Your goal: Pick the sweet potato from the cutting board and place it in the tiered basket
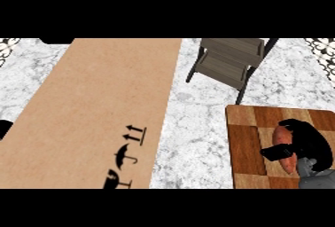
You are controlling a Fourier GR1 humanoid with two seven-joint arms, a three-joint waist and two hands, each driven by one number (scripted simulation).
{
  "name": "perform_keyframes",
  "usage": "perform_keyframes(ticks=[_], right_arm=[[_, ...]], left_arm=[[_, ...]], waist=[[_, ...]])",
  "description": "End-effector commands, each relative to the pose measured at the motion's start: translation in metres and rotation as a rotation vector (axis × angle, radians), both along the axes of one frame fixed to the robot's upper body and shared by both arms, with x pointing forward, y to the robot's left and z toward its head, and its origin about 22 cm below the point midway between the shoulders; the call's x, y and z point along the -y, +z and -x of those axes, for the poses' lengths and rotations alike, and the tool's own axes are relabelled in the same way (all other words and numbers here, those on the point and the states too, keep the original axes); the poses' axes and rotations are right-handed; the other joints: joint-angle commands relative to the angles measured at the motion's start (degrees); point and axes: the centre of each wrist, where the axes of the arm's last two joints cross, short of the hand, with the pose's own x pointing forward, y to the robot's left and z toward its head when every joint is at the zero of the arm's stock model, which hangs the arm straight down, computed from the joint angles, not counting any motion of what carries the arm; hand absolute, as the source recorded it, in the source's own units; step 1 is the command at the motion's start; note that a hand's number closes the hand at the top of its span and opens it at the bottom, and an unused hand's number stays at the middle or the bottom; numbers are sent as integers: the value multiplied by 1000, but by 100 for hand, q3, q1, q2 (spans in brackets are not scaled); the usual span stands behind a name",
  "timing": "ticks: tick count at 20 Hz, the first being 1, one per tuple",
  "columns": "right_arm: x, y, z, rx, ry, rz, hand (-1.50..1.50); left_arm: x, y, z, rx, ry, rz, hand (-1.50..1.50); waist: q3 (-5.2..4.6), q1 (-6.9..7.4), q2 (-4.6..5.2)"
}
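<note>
On the cutting board (pixel 246 146), sweet potato (pixel 282 135) in grip of right robot hand (pixel 314 144)

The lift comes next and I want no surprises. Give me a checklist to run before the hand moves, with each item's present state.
1. Right hand curled round the sweet potato: ok.
2. Sweet potato lifted clear of the cutting board: cannot tell; it shows over the board's right part.
3. Tiered basket in view, beyond the board's far edge: ok.
4. Counter between board and basket free of obstacles: ok.
5. Cardboard box off that path, lying to the left: ok.
6. Left hand out of the way: only a dark shape shows at the view's left edge, so cannot tell.
</note>
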Motion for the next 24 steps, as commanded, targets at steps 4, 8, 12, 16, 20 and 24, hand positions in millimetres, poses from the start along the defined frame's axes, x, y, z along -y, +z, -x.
perform_keyframes(ticks=[4, 8, 12, 16, 20, 24], right_arm=[[-17, -4, -13, -148, 26, 56, 150], [-35, -20, 0, -123, 63, 122, 150], [37, 36, -17, -89, 205, 195, 150], [92, 99, -2, -36, 501, 285, 150], [132, 168, 0, 235, 526, 363, 150], [160, 214, 4, 559, 508, 294, 150]], left_arm=[[3, -2, -3, -31, -13, 19, 0], [3, -3, -7, -19, -9, -3, 0], [-10, -6, -11, -31, -14, -3, 0], [-5, -21, 7, -43, 18, -6, 0], [-9, -6, -1, -21, 28, -3, 0], [-4, -16, 5, -51, 22, -11, 0]], waist=[[12, 68, 21], [12, 50, 19], [9, 11, 22], [8, -187, -40], [22, -171, -28], [27, -173, -23]])
